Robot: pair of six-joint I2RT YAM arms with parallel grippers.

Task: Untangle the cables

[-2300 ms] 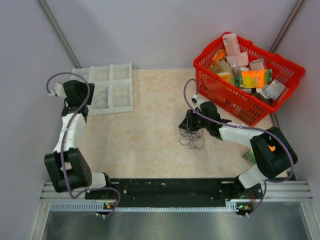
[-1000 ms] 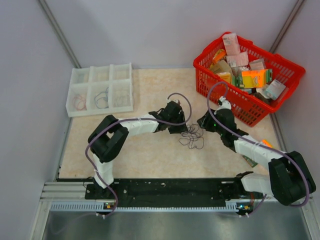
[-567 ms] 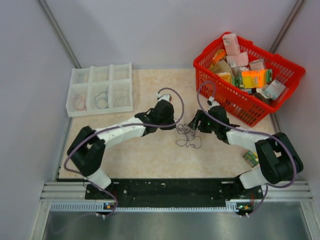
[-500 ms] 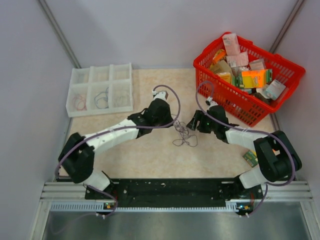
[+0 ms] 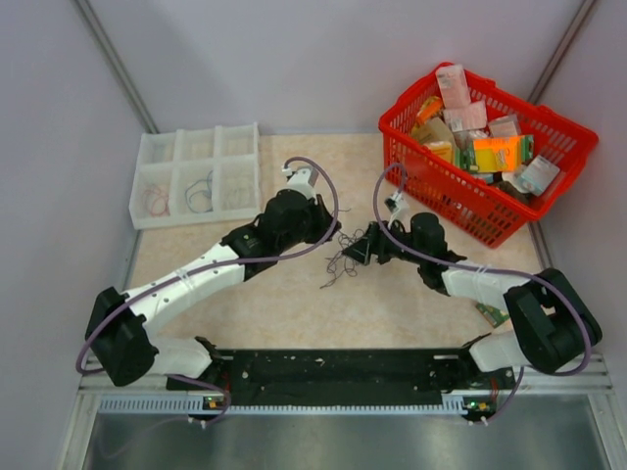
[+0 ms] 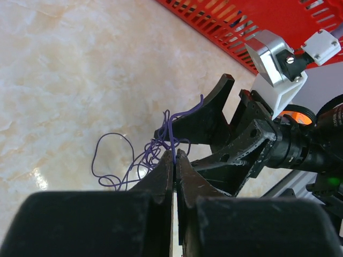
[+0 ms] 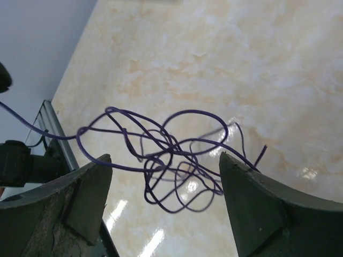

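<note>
The cables (image 5: pixel 336 262) are a small knot of thin purple wires at the middle of the table. My left gripper (image 5: pixel 330 238) is at the knot's left edge. In the left wrist view it (image 6: pixel 174 154) is shut on one strand that sticks up from the cables (image 6: pixel 140 161). My right gripper (image 5: pixel 361 252) faces it from the right. In the right wrist view it (image 7: pixel 163 157) is open wide, with the cables (image 7: pixel 167 143) hanging loose between its fingertips. One strand runs off to the left. The right fingers (image 6: pixel 210 115) show just behind the left tips.
A white compartment tray (image 5: pixel 259 168) at the back left holds separate wire loops. A red basket (image 5: pixel 443 193) full of packets stands at the back right, close behind the right arm. A small packet (image 5: pixel 487 309) lies by the right arm's elbow.
The left gripper has shut on a strand and drawn the knot to the left and towards the back. The right gripper has opened wider and followed the knot leftward.
</note>
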